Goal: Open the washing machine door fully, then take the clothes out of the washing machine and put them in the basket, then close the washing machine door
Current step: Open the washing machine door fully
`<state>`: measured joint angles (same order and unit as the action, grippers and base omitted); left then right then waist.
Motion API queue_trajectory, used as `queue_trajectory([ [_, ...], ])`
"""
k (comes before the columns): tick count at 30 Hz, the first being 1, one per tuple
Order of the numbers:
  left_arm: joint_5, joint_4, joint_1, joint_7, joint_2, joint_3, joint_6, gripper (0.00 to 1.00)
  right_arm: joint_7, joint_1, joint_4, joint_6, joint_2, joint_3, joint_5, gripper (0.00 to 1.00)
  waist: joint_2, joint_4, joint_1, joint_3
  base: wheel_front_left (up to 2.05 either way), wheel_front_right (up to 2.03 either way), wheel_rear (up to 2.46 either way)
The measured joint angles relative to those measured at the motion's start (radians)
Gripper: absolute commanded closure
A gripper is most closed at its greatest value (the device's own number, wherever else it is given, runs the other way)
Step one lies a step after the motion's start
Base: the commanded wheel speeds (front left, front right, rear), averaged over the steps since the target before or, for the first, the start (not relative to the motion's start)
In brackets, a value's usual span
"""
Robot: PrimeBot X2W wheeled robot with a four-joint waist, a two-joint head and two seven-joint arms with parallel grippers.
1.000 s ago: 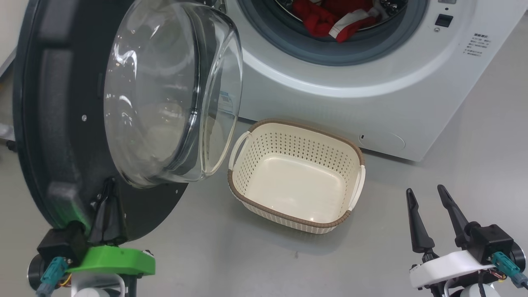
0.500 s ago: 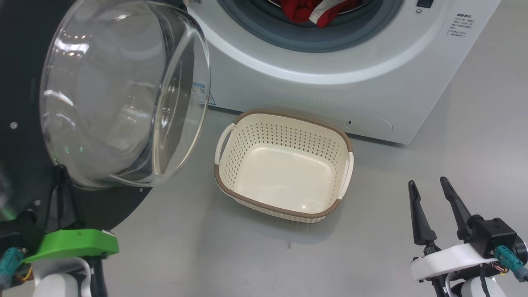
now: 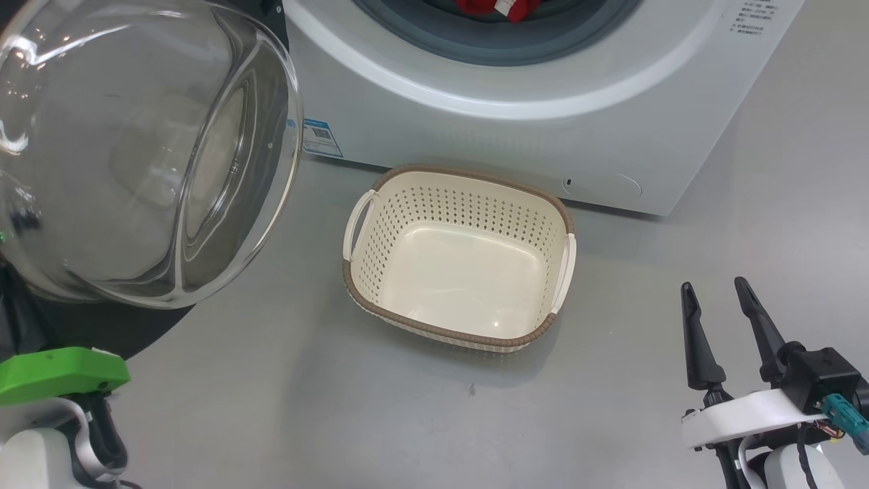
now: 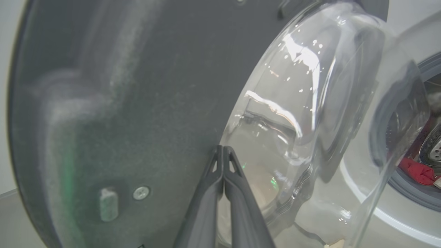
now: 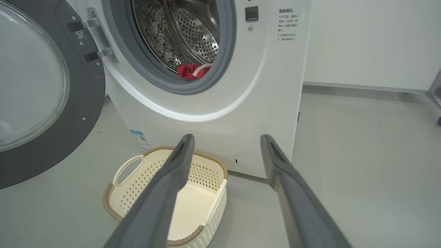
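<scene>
The washing machine door (image 3: pixel 136 156) hangs open at the left, its glass bowl facing me. My left gripper (image 4: pixel 223 148) is shut, with nothing between its fingers, and its tips rest against the door's dark inner face (image 4: pixel 120 103) beside the glass. Its green wrist mount (image 3: pixel 61 373) sits below the door. The red and white clothes (image 5: pixel 191 70) lie in the steel drum of the white washing machine (image 3: pixel 516 129). The cream basket (image 3: pixel 468 171) stands empty on the floor in front of the machine. My right gripper (image 3: pixel 713 284) is open and empty, right of the basket and clear of it.
Grey floor (image 3: pixel 305 407) lies open between me and the basket and to the right of the machine (image 5: pixel 361 155). A white wall (image 5: pixel 361 41) runs behind on the right. The door's hinges (image 5: pixel 93 38) sit at the left of the drum opening.
The door has swung further left, away from the drum opening, with my left gripper against it. The head camera has shifted, so the machine sits higher in view. The right gripper stays open.
</scene>
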<state>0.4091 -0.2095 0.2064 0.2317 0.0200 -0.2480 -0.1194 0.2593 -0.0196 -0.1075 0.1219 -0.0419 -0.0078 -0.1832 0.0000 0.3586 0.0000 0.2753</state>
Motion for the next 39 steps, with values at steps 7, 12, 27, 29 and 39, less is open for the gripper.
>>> queue_trajectory([
  [7, 0.0, -0.043, 0.037, 0.007, -0.002, -0.057, 0.0, 1.0, 0.0, 0.008, -0.002, 0.0, 0.0, 0.0, 0.002, 0.0, 0.0, -0.004, 0.0, 0.006, 0.0, 0.0, 0.0],
  [12, 0.0, -0.071, 0.061, 0.009, 0.0, -0.09, 0.0, 1.0, 0.0, 0.013, -0.003, 0.0, 0.0, 0.0, 0.003, 0.0, 0.0, -0.007, 0.0, 0.009, 0.0, 0.0, 0.0],
  [27, -0.029, -0.124, 0.084, 0.017, 0.005, -0.089, 0.0, 1.0, 0.0, 0.017, -0.014, 0.0, -0.001, 0.007, 0.006, 0.0, 0.0, -0.014, 0.0, -0.002, 0.0, 0.0, 0.0],
  [29, -0.033, -0.123, 0.083, 0.017, 0.005, -0.083, 0.0, 1.0, 0.0, 0.017, -0.014, 0.0, -0.001, 0.008, 0.006, 0.0, 0.0, -0.014, 0.0, -0.004, 0.0, 0.0, 0.0],
  [39, -0.083, -0.086, 0.036, 0.021, 0.003, -0.022, 0.0, 1.0, 0.0, 0.016, -0.026, 0.0, -0.001, 0.01, 0.006, 0.0, 0.0001, -0.014, 0.0, -0.033, 0.0, 0.0, 0.0],
])
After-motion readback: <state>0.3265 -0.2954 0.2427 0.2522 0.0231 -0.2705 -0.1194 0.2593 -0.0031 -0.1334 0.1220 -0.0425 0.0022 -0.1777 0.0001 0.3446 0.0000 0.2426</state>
